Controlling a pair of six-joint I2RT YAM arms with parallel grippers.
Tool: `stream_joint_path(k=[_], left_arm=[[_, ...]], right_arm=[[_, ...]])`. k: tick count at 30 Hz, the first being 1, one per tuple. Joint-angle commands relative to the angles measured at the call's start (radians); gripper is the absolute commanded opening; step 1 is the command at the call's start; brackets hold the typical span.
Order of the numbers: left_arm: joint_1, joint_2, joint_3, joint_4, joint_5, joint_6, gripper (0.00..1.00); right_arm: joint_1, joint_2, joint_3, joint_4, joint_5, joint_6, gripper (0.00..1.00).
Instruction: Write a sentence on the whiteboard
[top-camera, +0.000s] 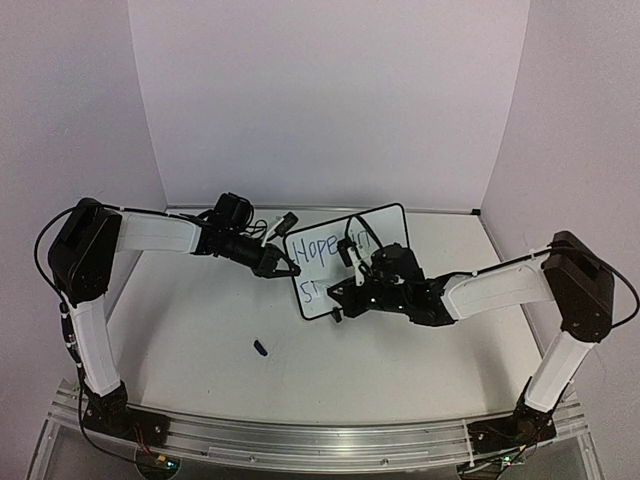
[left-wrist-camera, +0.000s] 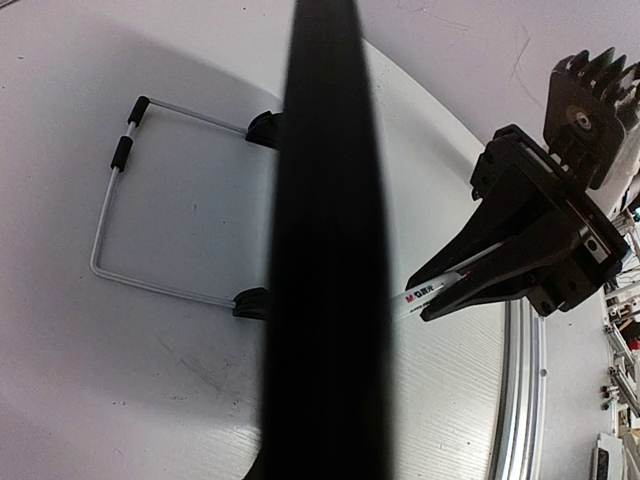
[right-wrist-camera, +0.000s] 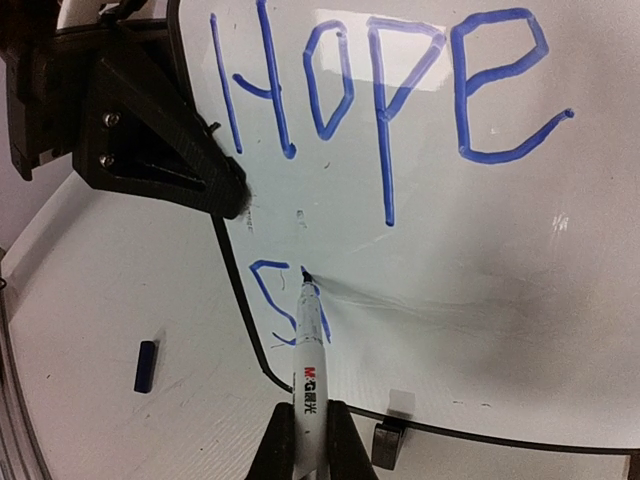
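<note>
While the left gripper (top-camera: 283, 268) pinches the whiteboard (top-camera: 388, 232) by its left edge, propped near the desk's far edge, the right gripper (top-camera: 350, 290) faces it; a cap (top-camera: 260, 348) lies mid-desk. Left wrist: the right's jaws pinch a marker (left-wrist-camera: 425, 293). Right wrist: the sentence (right-wrist-camera: 380, 90) shows "Hope", then "S" below; the tip touches just beside it; the second line looks barely begun; next, I judge, light strokes rightward with the board steadied.

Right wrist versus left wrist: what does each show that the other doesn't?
Right wrist only: the blue writing, "Hope" plus a started second line; the marker tip on the board; a blue cap on the table. Left wrist only: the wire stand behind the board, which shows edge-on. Both: marker, board, right gripper shut on the marker.
</note>
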Motion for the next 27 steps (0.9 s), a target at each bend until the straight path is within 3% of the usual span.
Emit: stream_joint_path(k=[1, 27], left_arm=[[-0.025, 0.010, 0.029, -0.052, 0.009, 0.009, 0.00], [-0.026, 0.008, 0.030, -0.055, 0.008, 0.010, 0.00]], right_arm=[[-0.002, -0.006, 0.002, -0.004, 0.070, 0.002, 0.00], [-0.002, -0.042, -0.045, -0.034, 0.139, 0.012, 0.00]])
